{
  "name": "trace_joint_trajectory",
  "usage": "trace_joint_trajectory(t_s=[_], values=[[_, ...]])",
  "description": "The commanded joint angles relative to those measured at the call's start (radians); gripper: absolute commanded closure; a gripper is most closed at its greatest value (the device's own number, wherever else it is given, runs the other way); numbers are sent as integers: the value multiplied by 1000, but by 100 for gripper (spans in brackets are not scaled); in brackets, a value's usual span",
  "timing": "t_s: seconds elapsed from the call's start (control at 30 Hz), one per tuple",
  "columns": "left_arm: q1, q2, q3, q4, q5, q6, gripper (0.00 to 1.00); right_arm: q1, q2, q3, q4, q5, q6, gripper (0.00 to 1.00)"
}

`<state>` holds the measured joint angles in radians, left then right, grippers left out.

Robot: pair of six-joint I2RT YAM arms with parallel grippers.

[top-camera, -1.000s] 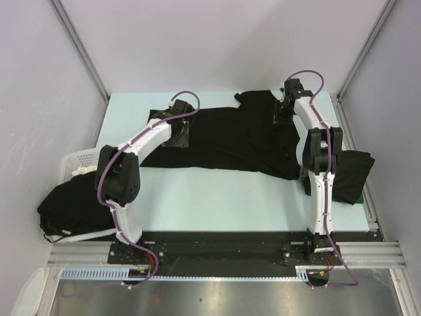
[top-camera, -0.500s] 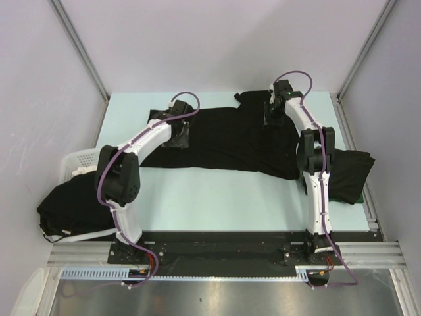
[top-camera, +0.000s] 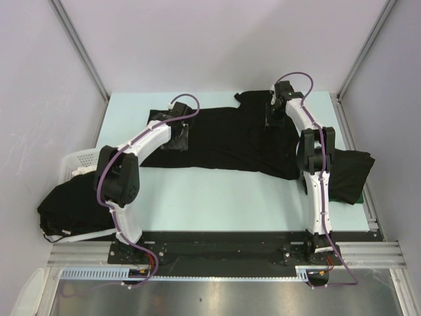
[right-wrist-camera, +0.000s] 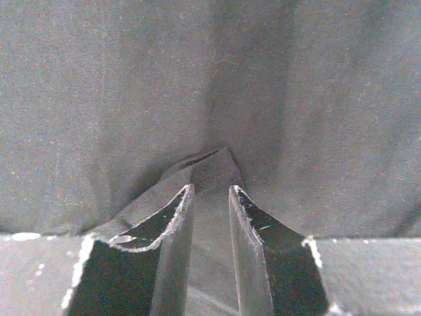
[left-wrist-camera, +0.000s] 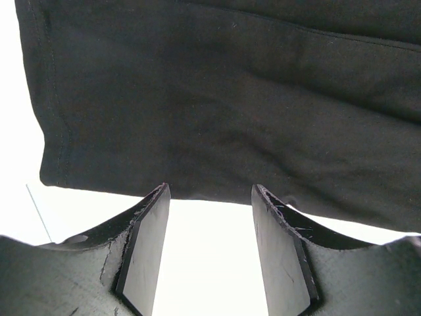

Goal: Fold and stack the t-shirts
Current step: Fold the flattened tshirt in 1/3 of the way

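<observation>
A black t-shirt (top-camera: pixel 223 141) lies spread across the tabletop (top-camera: pixel 217 197). The left tool (left-wrist-camera: pixel 209 192), fingers spread, hangs at its hem; the right tool (right-wrist-camera: pixel 210 191) hovers, slightly open, at a raised fold of the cloth.

Mostly black cloth on a mint surface, from where I sit.

I see the spread t-shirt (top-camera: pixel 230 141) as plain black with no print, like the heap of shirts (top-camera: pixel 66 204) in the white slotted basket (top-camera: pixel 77 160) and the folded shirt (top-camera: pixel 352 171) at the right edge. The table (top-camera: pixel 217 197) reads pale mint. The left arm (top-camera: pixel 141 139) and right arm (top-camera: pixel 319 191) are white with black joints and purple cables (top-camera: pixel 293 74). The left gripper (left-wrist-camera: pixel 209 197) and right gripper (right-wrist-camera: pixel 210 191) are black.
</observation>
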<state>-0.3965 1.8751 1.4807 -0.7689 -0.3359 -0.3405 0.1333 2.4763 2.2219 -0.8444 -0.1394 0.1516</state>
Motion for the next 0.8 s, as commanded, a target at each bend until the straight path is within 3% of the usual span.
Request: trace_joint_trajectory(t_s=[0.0,0.77], values=[[-4,-48,16,13,0,-17,41,-9,-34,16,11,14,-23,67],[-4,-50,3,14,3,-18,41,-15,12,-5,21,-9,-32,68]])
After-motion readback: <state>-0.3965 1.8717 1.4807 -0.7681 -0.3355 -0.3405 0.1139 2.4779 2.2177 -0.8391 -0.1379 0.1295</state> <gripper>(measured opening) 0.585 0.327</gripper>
